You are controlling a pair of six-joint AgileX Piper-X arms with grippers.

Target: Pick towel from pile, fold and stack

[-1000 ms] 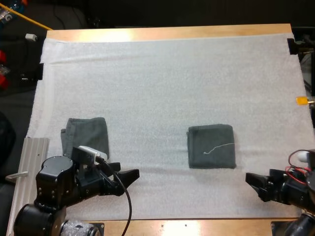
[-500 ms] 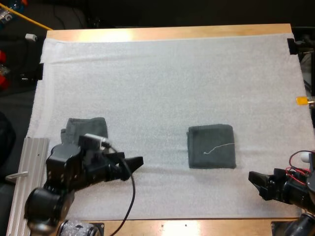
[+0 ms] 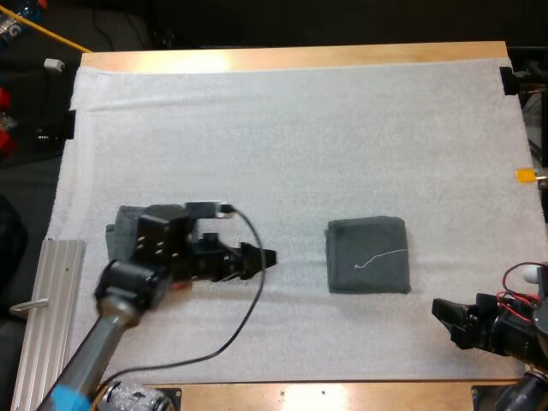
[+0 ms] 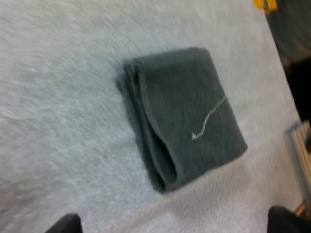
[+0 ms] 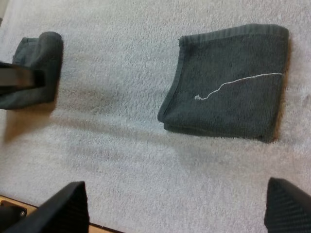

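**Two towels on the mat, both hands released**

Two dark grey-green towels lie well apart on the white mat [image 3: 300, 128] that covers the wooden worktop [image 3: 300, 57]. The folded towel [image 3: 368, 255] sits on the right arm's side. It is a flat, neat square with stacked layers showing along one edge, and a loose white thread [image 3: 381, 257] curls across its top. The other towel [image 3: 124, 229] is a lumpier bundle on the left arm's side, partly hidden by the left arm [image 3: 145, 274]. The left hand [image 3: 267, 258] hovers over bare mat between the two towels, fingers apart and gripping nothing. The right hand [image 3: 441, 315] hangs near the mat's near edge, fingers spread, not touching the folded towel. One ribbed metal rail [image 3: 51, 300] lies just beside the mat's near left edge.
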